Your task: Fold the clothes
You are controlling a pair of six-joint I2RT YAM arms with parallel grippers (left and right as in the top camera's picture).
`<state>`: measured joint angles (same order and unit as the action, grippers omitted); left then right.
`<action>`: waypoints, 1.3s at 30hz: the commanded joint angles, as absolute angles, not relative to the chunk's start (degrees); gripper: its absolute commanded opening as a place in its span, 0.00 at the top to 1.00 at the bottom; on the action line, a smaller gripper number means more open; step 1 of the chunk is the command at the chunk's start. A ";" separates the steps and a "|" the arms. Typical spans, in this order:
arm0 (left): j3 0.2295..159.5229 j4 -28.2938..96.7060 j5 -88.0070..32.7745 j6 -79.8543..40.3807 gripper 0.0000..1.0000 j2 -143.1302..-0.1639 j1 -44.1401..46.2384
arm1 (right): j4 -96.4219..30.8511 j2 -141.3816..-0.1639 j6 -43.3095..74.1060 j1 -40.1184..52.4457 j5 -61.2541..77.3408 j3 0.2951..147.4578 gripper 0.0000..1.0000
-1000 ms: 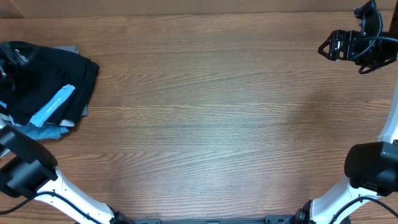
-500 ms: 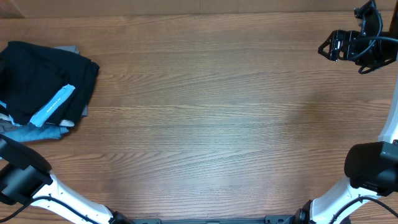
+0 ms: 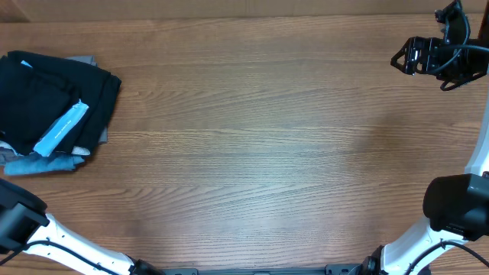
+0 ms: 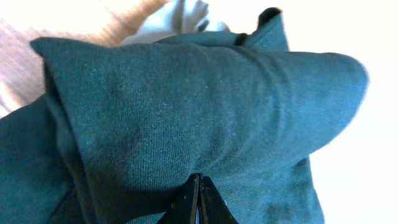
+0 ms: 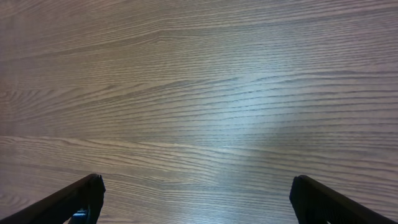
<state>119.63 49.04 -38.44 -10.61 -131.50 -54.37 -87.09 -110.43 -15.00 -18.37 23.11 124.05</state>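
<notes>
A pale blue strip [image 3: 63, 128], any writing on it too small to read, crosses the black top layer of the clothes [image 3: 46, 92]. They lie in a folded pile at the left edge of the desk [image 3: 267, 153], with grey and blue layers showing beneath. The desk is brown wood grain. The left hand [image 4: 198, 198], fingers pinched together, grips a dark teal fold of the clothes. The right hand [image 5: 196, 186] is spread wide above bare wood, holding nothing.

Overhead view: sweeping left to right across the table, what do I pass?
pile of dark clothes → bare stretch of table → right gripper, up in the far corner. The arm links along the bottom edge overlap these, so I leave them out.
</notes>
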 commanded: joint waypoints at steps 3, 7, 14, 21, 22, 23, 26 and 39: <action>120.70 46.52 -45.01 -16.84 0.96 -125.49 -53.36 | -87.02 -110.34 -14.76 -18.46 23.00 124.14 0.00; 120.70 52.97 -27.05 -20.86 0.96 -113.84 -51.24 | -87.02 -110.34 -14.76 -18.44 23.00 124.14 0.00; 120.70 72.88 -6.57 -21.65 0.94 -103.15 -45.91 | -87.02 -110.34 -14.76 -18.44 23.00 124.14 0.00; 119.37 79.31 1.06 -24.88 0.35 -103.57 -44.97 | -87.02 -110.34 -14.76 -18.46 23.00 124.14 0.00; 119.37 79.48 1.06 -24.88 0.04 -103.59 -44.97 | -87.02 -110.34 -14.76 -18.46 23.00 124.14 0.00; 119.37 79.59 1.06 -24.88 0.00 -103.59 -44.97 | -87.02 -110.34 -14.76 -18.46 23.00 124.14 0.00; 119.37 79.50 1.06 -24.88 0.00 -103.59 -44.97 | -87.02 -110.34 -14.76 -18.46 23.00 124.14 0.00; 119.37 79.50 1.06 -24.88 0.00 -103.59 -44.97 | -87.02 -110.34 -14.76 -18.44 23.00 124.14 0.00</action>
<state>119.24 79.53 -0.12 -24.10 -103.66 -44.86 -87.09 -110.43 -15.03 -18.37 23.09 124.05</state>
